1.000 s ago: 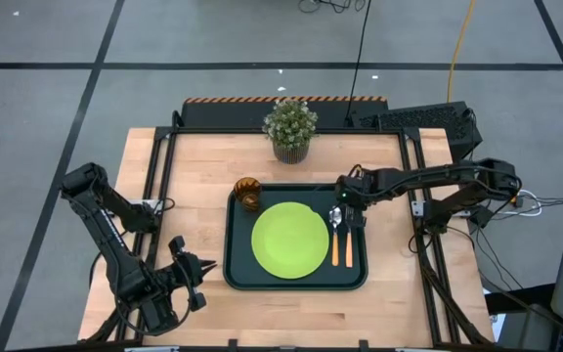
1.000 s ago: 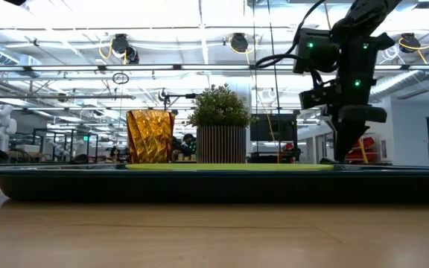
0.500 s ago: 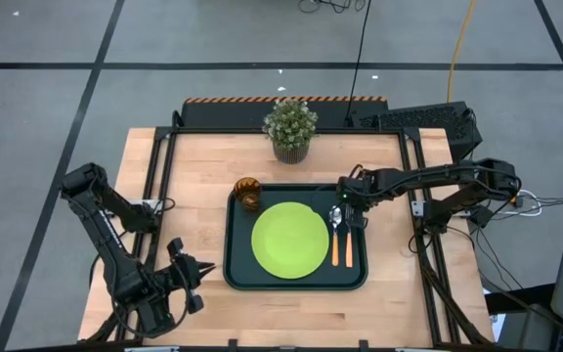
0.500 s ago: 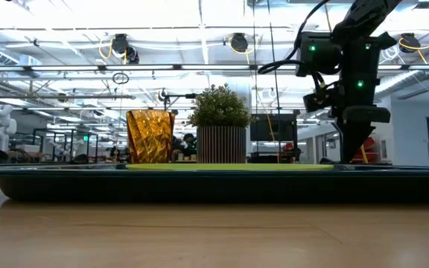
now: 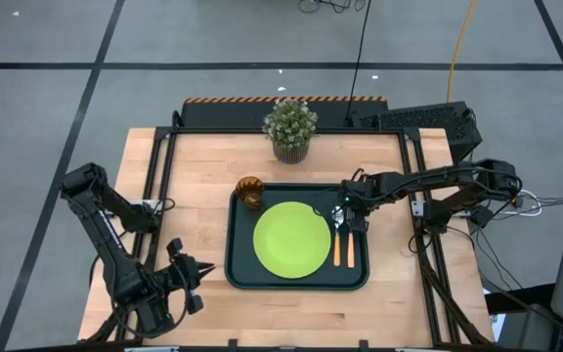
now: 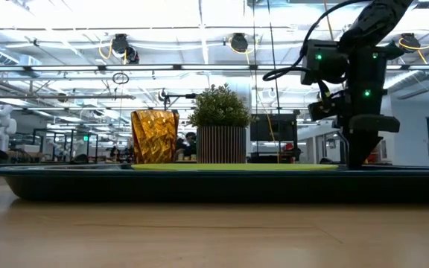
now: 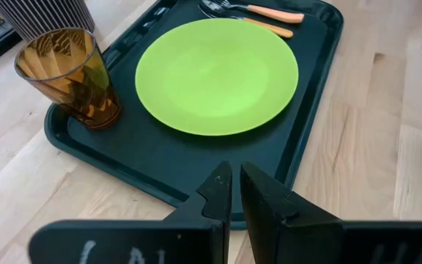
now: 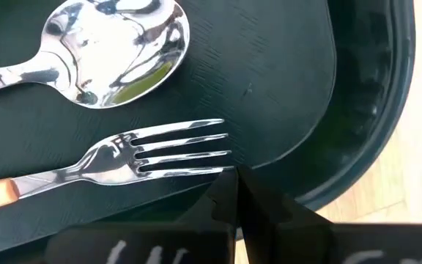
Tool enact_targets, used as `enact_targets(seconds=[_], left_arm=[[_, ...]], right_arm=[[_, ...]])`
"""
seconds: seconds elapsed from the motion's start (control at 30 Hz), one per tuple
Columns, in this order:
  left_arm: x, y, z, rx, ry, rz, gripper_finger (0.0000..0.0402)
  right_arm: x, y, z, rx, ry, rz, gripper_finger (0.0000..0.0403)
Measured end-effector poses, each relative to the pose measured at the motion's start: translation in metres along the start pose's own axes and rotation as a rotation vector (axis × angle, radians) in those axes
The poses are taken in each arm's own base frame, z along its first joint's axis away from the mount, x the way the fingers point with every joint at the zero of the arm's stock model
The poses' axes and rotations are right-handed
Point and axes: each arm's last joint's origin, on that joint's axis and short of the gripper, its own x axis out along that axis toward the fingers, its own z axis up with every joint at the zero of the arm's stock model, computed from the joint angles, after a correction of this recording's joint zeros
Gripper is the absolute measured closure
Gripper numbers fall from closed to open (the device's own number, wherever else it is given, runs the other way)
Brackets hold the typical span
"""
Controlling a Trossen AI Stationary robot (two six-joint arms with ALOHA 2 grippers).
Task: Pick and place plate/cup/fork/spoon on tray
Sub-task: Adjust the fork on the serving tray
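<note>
Pressed shut and holding nothing, the right gripper (image 5: 352, 217) low over the far right corner of the large dark green-black rectangular tray (image 5: 235, 274), fingertips just beside the silver tines of the small orange-handled fork (image 8: 160, 157). Fork lying flat on the tray floor, long axis running from that far corner back toward the table's near edge, handle end away from the claw. Alongside it, parallel and toward the plate, the small spoon with the silver oval bowl (image 8: 116, 48) and orange-yellow handle. Next inward, the round flat lime-green plate (image 5: 292, 240) at the tray's centre, and at the far left corner the small translucent amber tumbler cup (image 5: 249, 192), upright. All four pieces seemingly on the tray already; likely only a retreat left, up and clear of the tines, with a snagged fork the one risk. At the table's near left corner, raised just off the tray's left edge, the left gripper (image 5: 195, 284), fingers a narrow slit apart and empty. Underneath, pale wooden tabletop (image 5: 194, 166); at its far edge a potted green plant (image 5: 290, 130); beyond, a bright workshop hall with ceiling lights.
</note>
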Motion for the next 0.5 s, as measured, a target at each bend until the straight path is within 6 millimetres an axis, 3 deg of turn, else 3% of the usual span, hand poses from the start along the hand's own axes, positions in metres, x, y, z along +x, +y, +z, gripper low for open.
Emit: enact_targets(seconds=[0.5], left_arm=[[0.0,0.0,0.0001,-0.005,-0.002,0.001,0.0366]], right_arm=[[0.0,0.0001,0.0028,-0.014,-0.029,-0.005,0.0403]])
